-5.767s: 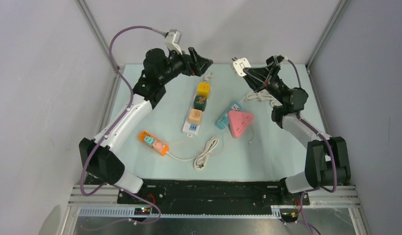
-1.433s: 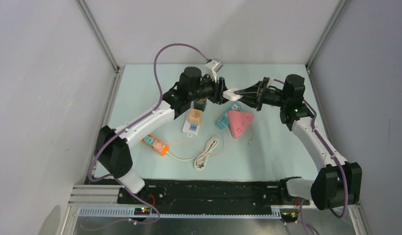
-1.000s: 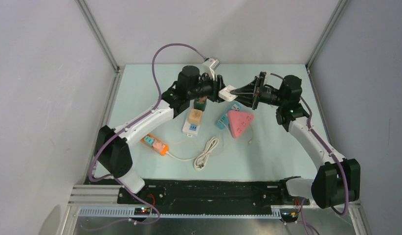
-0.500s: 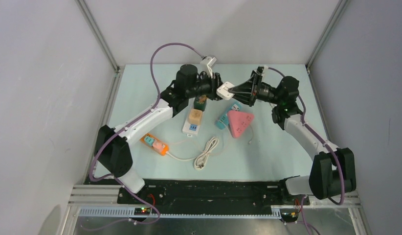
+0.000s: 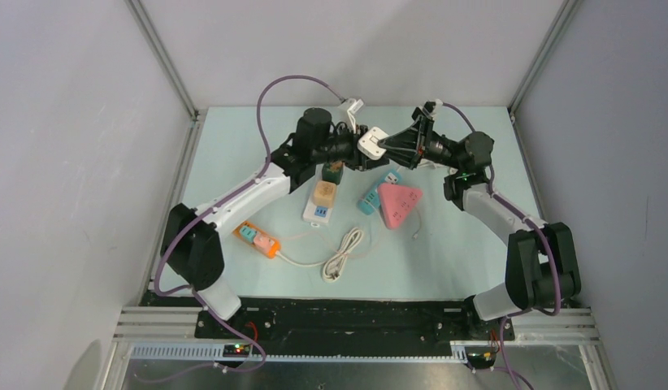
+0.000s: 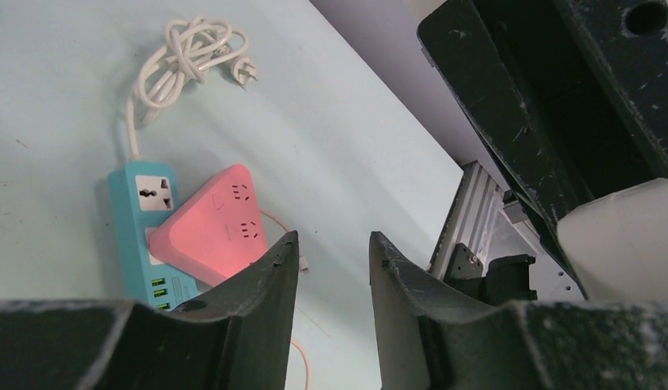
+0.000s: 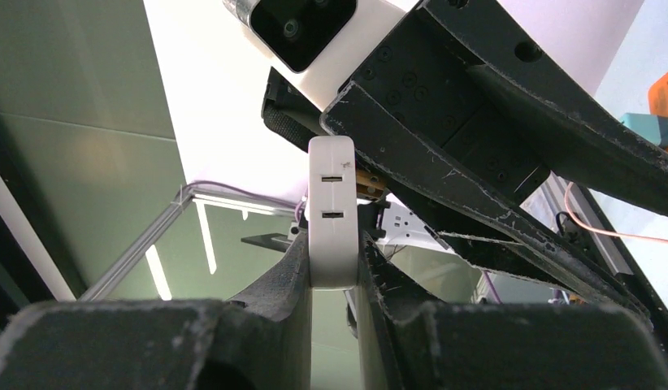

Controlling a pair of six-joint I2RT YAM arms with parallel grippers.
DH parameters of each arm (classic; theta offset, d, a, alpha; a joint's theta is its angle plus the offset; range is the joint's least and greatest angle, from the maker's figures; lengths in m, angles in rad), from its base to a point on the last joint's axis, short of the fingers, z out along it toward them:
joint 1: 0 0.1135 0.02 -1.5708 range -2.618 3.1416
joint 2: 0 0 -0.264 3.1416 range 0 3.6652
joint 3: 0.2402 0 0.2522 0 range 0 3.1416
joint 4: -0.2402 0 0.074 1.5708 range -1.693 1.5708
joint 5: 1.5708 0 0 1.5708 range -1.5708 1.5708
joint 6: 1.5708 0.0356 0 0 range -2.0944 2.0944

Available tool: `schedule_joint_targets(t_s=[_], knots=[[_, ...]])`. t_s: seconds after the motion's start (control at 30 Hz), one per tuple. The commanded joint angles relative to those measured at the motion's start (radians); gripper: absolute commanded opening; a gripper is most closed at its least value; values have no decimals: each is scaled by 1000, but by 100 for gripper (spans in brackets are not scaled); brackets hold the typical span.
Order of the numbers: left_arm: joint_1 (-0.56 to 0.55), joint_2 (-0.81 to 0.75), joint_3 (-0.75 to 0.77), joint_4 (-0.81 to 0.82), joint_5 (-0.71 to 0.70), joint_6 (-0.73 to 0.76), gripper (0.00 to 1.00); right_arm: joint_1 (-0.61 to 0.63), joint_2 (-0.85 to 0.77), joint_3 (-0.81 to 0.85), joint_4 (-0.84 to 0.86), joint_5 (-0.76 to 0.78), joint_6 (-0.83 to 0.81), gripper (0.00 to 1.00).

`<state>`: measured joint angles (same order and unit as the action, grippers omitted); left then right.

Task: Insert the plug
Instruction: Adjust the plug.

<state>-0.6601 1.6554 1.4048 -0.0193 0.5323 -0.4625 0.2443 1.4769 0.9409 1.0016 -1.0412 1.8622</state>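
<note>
Top: my right fingers [image 5: 393, 147] clenched on small white rounded plastic plug block [image 5: 371, 143], mid-air over far counter [image 5: 233, 162]; my left fingers [image 5: 353, 153] just beside. L wrist: left fingers apart, nothing betw. R wrist: block pinched edge-on, two slots.

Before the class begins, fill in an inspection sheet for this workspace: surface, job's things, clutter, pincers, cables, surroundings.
Surface: pale green table, nothing spilled on it.
Job's things: white plug block, held in the air, not inserted.
Clutter: white strip carrying cube adapters; pink triangular socket lying partly over the blue strip; orange strip.
Pincers: right pincer shut on the white plug block; left pincer open and empty, close beside it.
Cables: coiled white cord near the orange strip; purple cable arching over the left arm.
Surroundings: grey walls, metal frame post.
</note>
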Motion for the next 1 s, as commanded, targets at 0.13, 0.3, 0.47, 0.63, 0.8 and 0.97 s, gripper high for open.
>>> schedule_joint_targets(t_s=[0.13,0.3,0.47,0.63,0.8,0.97], knots=[[-76,-11,107,11,96,86,43,-7,27,-10,-20,30,72,0],[-71,-9,151,-51,35,115,43,-12,79,-10,310,108,388,0],[-38,-35,143,-80,-123,140,43,10,71,-45,412,250,750,0],[-12,-95,72,-80,-337,194,46,18,-28,-137,213,273,826,0],[16,-119,24,-82,-478,232,49,18,-102,-181,103,272,800,0],[66,-135,9,-85,-441,222,50,9,-160,-212,27,268,809,0]])
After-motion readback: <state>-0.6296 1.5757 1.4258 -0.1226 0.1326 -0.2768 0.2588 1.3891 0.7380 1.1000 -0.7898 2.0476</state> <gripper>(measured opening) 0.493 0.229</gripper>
